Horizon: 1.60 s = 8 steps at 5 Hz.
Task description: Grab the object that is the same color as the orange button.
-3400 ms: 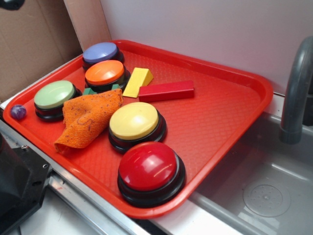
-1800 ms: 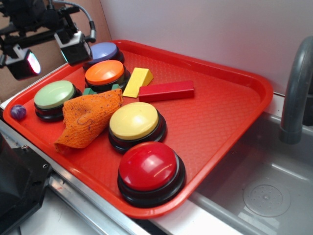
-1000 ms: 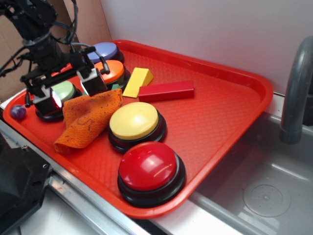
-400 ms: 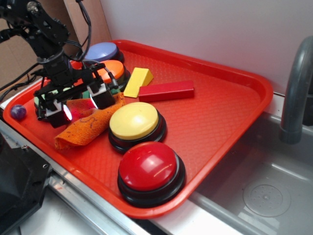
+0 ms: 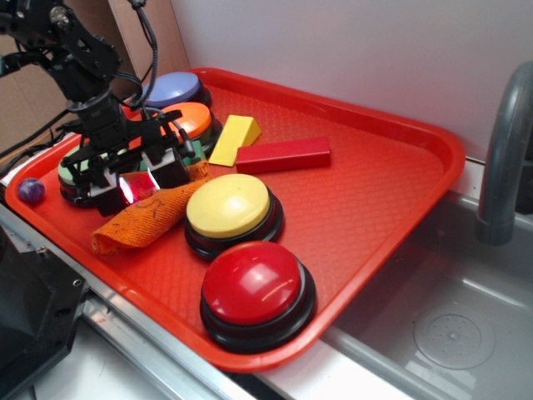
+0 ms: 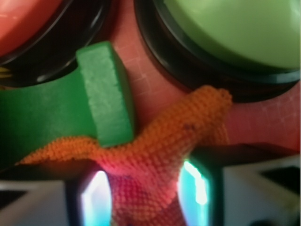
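The object, an orange knitted cloth, lies on the red tray left of the yellow button. My gripper is down over the cloth's upper end. In the wrist view its two lit pads close in on a raised, bunched fold of the cloth from both sides. The orange button stands just behind the gripper, and its edge fills the top left corner of the wrist view.
A green block and the green button lie right beyond the cloth. A blue button, yellow button, red button, yellow wedge and red block share the tray. A purple ball sits left; sink right.
The gripper came in from the upper left, dropped onto the cloth's upper end and is still closing its fingers, with the cloth between them.
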Each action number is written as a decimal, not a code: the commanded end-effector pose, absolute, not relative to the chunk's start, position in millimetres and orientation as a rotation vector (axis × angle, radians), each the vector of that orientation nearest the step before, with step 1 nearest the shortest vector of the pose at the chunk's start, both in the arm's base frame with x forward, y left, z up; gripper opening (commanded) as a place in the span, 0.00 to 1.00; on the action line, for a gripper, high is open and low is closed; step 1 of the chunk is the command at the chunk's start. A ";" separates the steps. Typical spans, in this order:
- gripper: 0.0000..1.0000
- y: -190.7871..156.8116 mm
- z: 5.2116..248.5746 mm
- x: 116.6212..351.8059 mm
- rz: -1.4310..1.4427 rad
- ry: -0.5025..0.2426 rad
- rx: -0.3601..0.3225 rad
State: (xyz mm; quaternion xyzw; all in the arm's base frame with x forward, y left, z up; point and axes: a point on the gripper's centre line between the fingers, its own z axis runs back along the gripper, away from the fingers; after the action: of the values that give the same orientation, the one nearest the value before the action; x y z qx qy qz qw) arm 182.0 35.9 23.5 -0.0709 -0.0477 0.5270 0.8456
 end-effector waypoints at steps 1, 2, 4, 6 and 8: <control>0.00 37.5 26.7 183.5 1.076 -0.132 -0.139; 0.00 39.1 27.8 185.0 1.062 -0.150 -0.115; 0.00 41.2 76.5 186.7 0.902 -0.127 -0.098; 0.00 33.5 142.9 184.3 0.547 -0.029 -0.088; 0.00 12.5 169.6 171.8 0.302 -0.033 -0.065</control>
State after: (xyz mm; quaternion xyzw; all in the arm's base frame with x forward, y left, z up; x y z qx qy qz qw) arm 165.1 8.7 157.9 -0.0354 0.0088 0.1561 0.9871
